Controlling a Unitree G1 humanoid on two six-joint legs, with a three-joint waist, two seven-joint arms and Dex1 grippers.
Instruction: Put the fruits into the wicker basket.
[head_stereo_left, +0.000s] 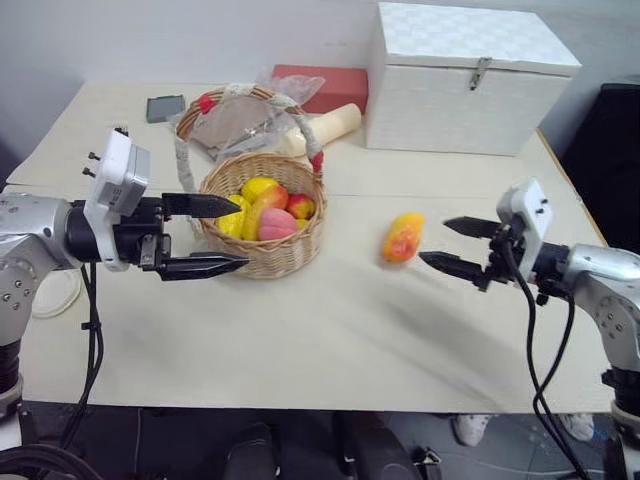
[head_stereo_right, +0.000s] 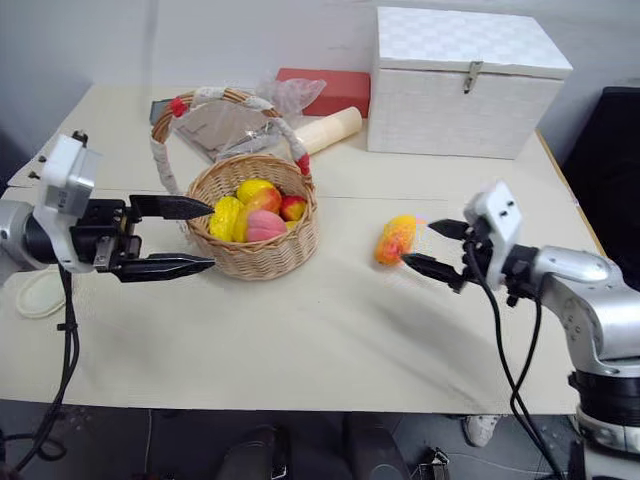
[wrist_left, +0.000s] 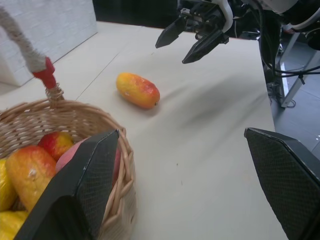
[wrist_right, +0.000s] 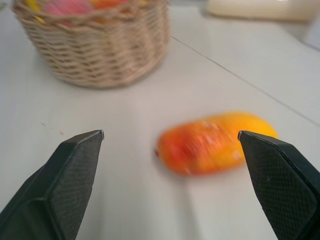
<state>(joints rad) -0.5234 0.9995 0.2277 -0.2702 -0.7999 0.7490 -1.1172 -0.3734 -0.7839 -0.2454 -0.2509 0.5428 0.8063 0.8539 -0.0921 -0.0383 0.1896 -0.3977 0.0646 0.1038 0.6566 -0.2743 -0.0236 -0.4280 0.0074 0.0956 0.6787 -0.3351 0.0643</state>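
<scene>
Claws first: my left gripper (head_stereo_left: 205, 236) stands wide open and empty, both fingers clear of the near rim of the wicker basket (head_stereo_left: 265, 255); my right gripper (head_stereo_left: 450, 244) gapes just as wide, holding nothing. Just beyond its tips one orange-yellow mango (head_stereo_left: 402, 237) lies on the table (head_stereo_left: 330, 330), apart from the basket. Inside sit other fruits (head_stereo_left: 268, 208). Farther back stands a white lidded box (head_stereo_left: 465, 75).

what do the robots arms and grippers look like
Both arms are silver metal with black joints and loose black cables. The left gripper and right gripper each have two black pointed fingers with textured pads, mounted behind a white boxy wrist block.
</scene>
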